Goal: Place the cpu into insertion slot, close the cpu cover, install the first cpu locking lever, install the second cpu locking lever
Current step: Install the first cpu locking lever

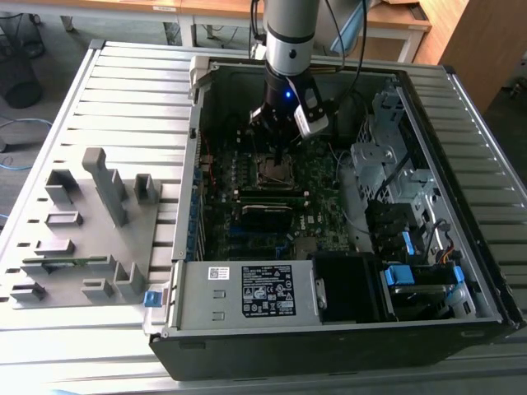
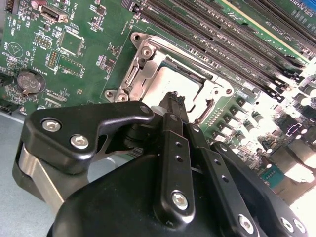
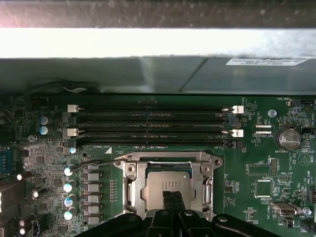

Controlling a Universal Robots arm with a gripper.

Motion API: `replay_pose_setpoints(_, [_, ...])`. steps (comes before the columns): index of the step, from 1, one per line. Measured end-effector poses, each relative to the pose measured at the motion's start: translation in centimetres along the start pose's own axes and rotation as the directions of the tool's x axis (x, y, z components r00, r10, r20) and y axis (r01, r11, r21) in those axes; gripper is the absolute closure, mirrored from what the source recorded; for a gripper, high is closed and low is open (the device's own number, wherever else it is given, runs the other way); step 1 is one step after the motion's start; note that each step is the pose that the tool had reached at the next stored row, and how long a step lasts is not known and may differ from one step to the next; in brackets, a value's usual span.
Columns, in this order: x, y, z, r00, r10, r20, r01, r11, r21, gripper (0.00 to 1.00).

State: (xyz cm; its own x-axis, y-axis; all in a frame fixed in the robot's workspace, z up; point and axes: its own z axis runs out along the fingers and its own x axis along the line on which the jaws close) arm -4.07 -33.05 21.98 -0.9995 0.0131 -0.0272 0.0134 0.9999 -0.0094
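The black gripper (image 2: 174, 101), fingers pinched together and empty, sets its tip on what seems the dull silver-grey square cpu (image 3: 163, 183), seated under the lowered thin silver metal window-frame cover (image 3: 134, 186), likely to keep both flat.

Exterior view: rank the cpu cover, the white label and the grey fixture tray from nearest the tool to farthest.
1. the cpu cover, directly beneath the tool.
2. the white label, on the metal box inside the case.
3. the grey fixture tray, outside the case, at the exterior view's left.
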Motion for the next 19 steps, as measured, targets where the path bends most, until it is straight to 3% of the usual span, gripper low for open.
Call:
replay_pose_setpoints(10, [-0.01, 0.00, -0.30, 1.0000, 0.000, -0.0001, 0.000, 1.0000, 0.0002, 0.90])
replay_pose_setpoints(19, [-0.03, -0.01, -1.16, 1.0000, 0.000, -0.0001, 0.000, 1.0000, 0.0002, 0.90])
